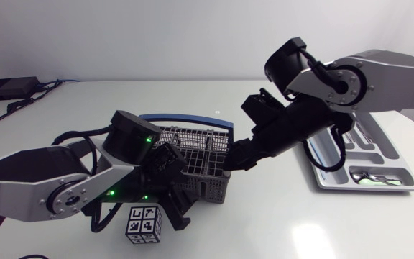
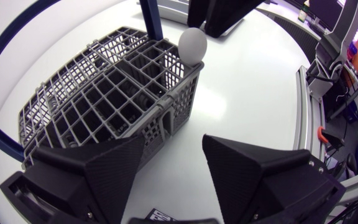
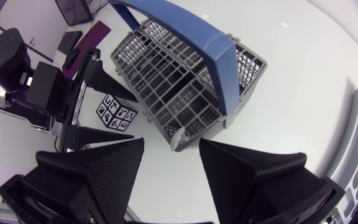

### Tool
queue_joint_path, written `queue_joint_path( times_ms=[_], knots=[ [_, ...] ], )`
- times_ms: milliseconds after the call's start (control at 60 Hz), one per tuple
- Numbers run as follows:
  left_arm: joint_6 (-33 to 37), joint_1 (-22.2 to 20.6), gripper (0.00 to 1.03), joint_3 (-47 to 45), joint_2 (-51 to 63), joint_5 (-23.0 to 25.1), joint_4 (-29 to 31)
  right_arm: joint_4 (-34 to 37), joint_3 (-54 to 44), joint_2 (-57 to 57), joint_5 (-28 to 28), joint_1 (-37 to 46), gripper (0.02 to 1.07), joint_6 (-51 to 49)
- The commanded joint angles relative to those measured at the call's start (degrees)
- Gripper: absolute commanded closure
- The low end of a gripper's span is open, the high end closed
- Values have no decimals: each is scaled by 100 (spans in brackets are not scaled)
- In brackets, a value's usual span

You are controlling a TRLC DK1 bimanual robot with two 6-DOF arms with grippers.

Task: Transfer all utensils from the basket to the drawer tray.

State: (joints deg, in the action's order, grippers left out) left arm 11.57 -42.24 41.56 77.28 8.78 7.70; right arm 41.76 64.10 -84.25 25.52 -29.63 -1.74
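The grey wire basket [image 1: 196,155] with a blue handle [image 1: 185,119] stands mid-table. A pale round utensil end [image 2: 192,45] sticks up from its corner compartment on the right arm's side. My right gripper [image 1: 236,160] hangs open just above that corner, the utensil end below the gap between its fingers [image 3: 171,149]. At the opposite near corner my left gripper [image 1: 169,167] is open, its fingers [image 2: 173,146] outside the basket's wall [image 2: 166,118]. The grey drawer tray [image 1: 322,180] lies at the right with utensils in it, among them a spoon [image 1: 369,180].
A white cube with black markers [image 1: 144,223] sits on the table just in front of the left gripper, close to the basket [image 3: 117,113]. Bare white table lies between the basket and the tray.
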Motion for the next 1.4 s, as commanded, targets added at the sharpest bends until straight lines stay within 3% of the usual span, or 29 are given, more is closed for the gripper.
queue_joint_path(
  times_ms=[0, 83, 333, 583, 900, 1383],
  knots=[
    [-76, 75, 38, -122, -46, 54, -102, -98, 42, -145, 50, -96, 48, 350],
    [-67, 84, 38, -131, -46, 63, -111, -133, 33, -180, 50, -78, 49, 393],
    [-103, 49, 38, -122, -28, 107, -261, -335, -55, -329, 94, 10, 79, 429],
    [-120, 5, 38, -131, -99, 124, -243, -344, -117, -399, 76, 71, 100, 437],
    [-111, -171, 36, -245, -415, 151, -199, -256, -152, -136, 199, 97, 101, 376],
    [-94, -171, 36, -263, -485, 151, -138, 1071, 894, 435, 533, 159, 101, 306]
  ],
)
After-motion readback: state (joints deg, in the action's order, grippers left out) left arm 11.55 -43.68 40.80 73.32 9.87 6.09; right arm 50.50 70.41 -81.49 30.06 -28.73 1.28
